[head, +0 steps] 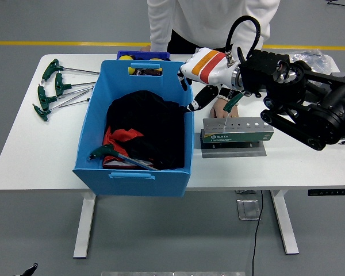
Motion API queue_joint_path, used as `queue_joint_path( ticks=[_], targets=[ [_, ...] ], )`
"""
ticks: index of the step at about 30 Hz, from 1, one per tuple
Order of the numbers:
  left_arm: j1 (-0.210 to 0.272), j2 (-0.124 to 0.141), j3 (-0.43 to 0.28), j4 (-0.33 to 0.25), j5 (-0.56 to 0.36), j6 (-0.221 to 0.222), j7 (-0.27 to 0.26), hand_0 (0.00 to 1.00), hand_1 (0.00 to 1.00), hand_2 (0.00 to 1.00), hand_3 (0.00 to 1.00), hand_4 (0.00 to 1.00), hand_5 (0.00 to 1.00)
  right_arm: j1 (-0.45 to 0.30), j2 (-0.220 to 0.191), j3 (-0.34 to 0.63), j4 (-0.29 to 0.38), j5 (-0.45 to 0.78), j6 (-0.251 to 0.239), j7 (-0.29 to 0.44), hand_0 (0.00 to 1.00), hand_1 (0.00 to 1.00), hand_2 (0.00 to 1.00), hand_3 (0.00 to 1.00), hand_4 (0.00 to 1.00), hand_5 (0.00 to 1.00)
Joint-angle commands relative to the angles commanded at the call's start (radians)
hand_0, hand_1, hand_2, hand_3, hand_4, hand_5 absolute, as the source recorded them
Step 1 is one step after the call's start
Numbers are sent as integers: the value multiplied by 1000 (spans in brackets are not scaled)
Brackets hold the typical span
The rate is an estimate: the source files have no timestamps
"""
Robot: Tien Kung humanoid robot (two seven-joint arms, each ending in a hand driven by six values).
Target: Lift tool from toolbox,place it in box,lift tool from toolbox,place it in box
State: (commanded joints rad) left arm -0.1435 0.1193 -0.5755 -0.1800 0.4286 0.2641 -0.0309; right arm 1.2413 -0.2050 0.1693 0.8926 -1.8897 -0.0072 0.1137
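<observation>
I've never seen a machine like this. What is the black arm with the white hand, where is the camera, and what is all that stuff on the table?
The camera sits high on the robot itself, looking down over a white table. The black arm coming in from the right is the robot's right arm; it ends in a white five-fingered right hand, which holds nothing and hangs between the blue box and a grey tool rack. No left arm shows. Inside the box lie dark clothes and one green-handled tool. More green-handled tools lie on the table, left of the box. A person in white stands at the far side, one hand resting on the table behind the rack.
</observation>
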Motion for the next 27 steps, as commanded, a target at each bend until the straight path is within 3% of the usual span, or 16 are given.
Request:
queue_joint_path(
  ticks=[5,11,13,21,27],
  targets=[
    [-3,-2,6,0,-5,-1,0,810,845,808,725,742,661,-17,14,-42,-89,84,4,33,601,507,570,490,990,625],
    [-7,-3,23,0,-20,-1,-2,810,845,808,724,742,660,-24,19,-78,-134,139,-4,69,607,511,569,477,997,632],
    [-9,-3,40,0,-36,-2,-4,811,845,808,724,742,660,-24,18,-87,-148,151,-5,76,598,487,538,427,990,623],
    [-12,-3,75,0,-68,-3,-8,810,845,808,722,741,659,-11,31,-161,-207,152,-21,115,601,483,524,405,998,631],
    [-16,-6,77,0,-68,-3,-9,810,844,808,723,742,659,-15,40,-138,-246,115,7,141,587,475,518,397,998,652]
  ],
)
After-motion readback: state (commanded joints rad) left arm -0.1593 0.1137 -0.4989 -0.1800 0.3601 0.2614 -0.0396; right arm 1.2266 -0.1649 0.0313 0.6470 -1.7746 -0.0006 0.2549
